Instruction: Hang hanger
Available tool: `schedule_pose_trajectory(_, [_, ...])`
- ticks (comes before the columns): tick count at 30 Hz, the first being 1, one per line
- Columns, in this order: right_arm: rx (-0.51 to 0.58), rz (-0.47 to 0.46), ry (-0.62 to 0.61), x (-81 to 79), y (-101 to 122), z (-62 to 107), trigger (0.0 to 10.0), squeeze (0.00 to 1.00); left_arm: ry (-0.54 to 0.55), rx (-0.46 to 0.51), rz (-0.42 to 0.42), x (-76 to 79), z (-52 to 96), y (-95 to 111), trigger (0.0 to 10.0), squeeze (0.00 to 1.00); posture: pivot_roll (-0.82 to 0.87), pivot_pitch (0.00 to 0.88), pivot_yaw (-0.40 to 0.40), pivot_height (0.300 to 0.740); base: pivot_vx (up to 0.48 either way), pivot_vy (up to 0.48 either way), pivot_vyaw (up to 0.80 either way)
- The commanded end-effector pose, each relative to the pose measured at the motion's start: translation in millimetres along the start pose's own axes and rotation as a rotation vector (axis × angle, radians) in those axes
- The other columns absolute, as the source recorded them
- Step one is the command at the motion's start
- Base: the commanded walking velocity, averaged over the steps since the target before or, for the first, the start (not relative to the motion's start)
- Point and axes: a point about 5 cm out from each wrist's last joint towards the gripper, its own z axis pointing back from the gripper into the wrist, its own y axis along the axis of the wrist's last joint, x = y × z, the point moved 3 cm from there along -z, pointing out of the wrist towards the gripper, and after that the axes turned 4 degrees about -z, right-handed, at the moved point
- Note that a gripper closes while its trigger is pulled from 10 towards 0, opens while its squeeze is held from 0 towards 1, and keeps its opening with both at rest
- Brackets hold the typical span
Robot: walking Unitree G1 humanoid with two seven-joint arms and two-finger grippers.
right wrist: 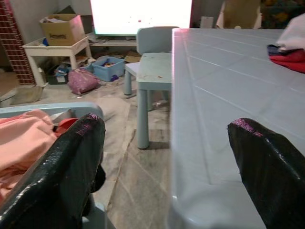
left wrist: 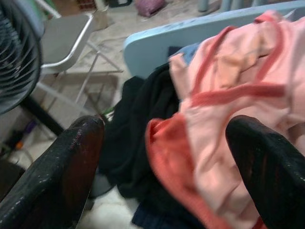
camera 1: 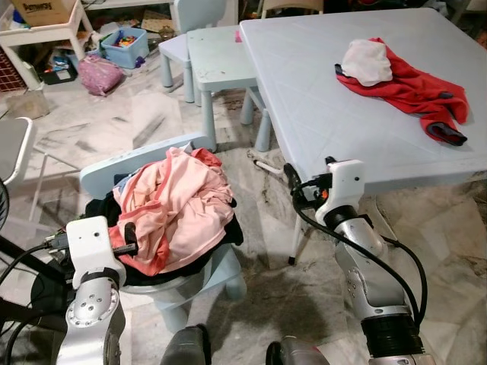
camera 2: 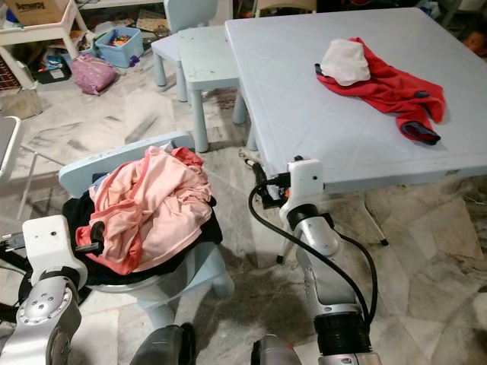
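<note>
Hanger unseen, clothes pile (camera 1: 176,209) on chair (camera 1: 144,158)

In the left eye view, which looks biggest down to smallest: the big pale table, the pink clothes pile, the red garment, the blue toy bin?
1. Table
2. Pink clothes pile
3. Red garment
4. Blue toy bin, though it sits farthest away, so it may only look smallest.
</note>
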Motion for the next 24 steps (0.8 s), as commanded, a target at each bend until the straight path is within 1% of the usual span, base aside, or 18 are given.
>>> schedule_pose_trajectory(1, [0.008, 0.010, 0.005, 0.4, 2, -1.0, 10.0, 0.00, 0.023, -0.008, -0.011, -6.9, 2.4, 0, 10.0, 0.00, 0.08, 0.134, -0.017, 0.740, 0.000, 0.000, 0.64])
schedule_pose_trajectory(4, [0.007, 0.011, 0.008, -2.2, 1, -2.9, 10.0, 0.00, 0.016, -0.027, -0.008, -7.6, 1.0, -3, 10.0, 0.00, 0.08, 0.134, -0.017, 0.740, 0.000, 0.000, 0.80])
schedule_pose_trajectory(7, [0.011, 0.007, 0.010, -2.8, 3, -3.8, 10.0, 0.00, -0.023, -0.059, -0.012, -2.6, -2.0, -7, 10.0, 0.00, 0.08, 0.140, -0.023, 0.740, 0.000, 0.000, 0.66])
schedule_pose_trajectory(9, [0.011, 0.011, 0.011, -2.7, 3, -3.7, 10.0, 0.00, -0.029, -0.065, -0.008, -2.3, -3.0, -8, 10.0, 0.00, 0.08, 0.140, -0.023, 0.740, 0.000, 0.000, 0.00])
schedule_pose_trajectory(13, [0.011, 0.013, 0.006, -0.3, 3, -3.1, 10.0, 0.00, -0.067, -0.067, -0.028, 0.4, -6.3, -6, 10.0, 0.00, 0.08, 0.143, -0.024, 0.740, 0.000, 0.000, 0.41])
schedule_pose_trajectory(15, [0.009, 0.007, -0.004, 1.6, 3, -2.9, 10.0, 0.00, -0.089, -0.059, -0.028, 2.1, -8.1, -4, 10.0, 0.00, 0.07, 0.145, -0.027, 0.740, 0.000, 0.000, 0.00])
schedule_pose_trajectory(16, [0.010, 0.006, -0.007, 2.4, 3, -2.6, 10.0, 0.00, -0.113, -0.051, -0.024, 5.1, -9.0, -2, 10.0, 0.00, 0.07, 0.146, -0.028, 0.740, 0.000, 0.000, 0.00])
schedule_pose_trajectory(17, [0.011, 0.009, -0.008, 2.9, 3, -2.2, 10.0, 0.00, -0.163, -0.045, -0.014, 11.8, -10.7, 1, 10.0, 0.00, 0.07, 0.148, -0.031, 0.740, 0.000, 0.000, 0.00])
schedule_pose_trajectory(18, [0.011, 0.009, -0.008, 2.9, 3, -2.2, 10.0, 0.00, -0.163, -0.045, -0.014, 11.8, -10.7, 1, 10.0, 0.00, 0.07, 0.148, -0.031, 0.740, 0.000, 0.000, 0.00])
schedule_pose_trajectory(20, [0.011, 0.010, -0.007, 3.0, 4, -2.0, 10.0, 0.00, -0.211, -0.046, -0.007, 18.6, -11.5, 2, 10.0, 0.00, 0.07, 0.150, -0.034, 0.740, 0.000, 0.000, 0.00])
schedule_pose_trajectory(21, [0.011, 0.011, -0.006, 2.8, 4, -2.2, 10.0, 0.00, -0.245, -0.049, 0.001, 22.9, -11.8, 3, 10.0, 0.00, 0.07, 0.150, -0.034, 0.740, 0.000, 0.000, 0.00])
schedule_pose_trajectory(22, [0.012, 0.013, -0.004, 2.6, 5, -1.9, 10.0, 0.00, -0.301, -0.039, 0.025, 30.0, -11.4, 5, 10.0, 0.00, 0.06, 0.151, -0.037, 0.740, 0.000, 0.000, 0.00])
schedule_pose_trajectory(24, [0.012, 0.014, -0.003, 3.0, 5, -1.8, 10.0, 0.00, -0.330, -0.017, 0.032, 33.2, -12.0, 9, 10.0, 0.00, 0.05, 0.155, -0.039, 0.740, 0.000, 0.000, 0.00])
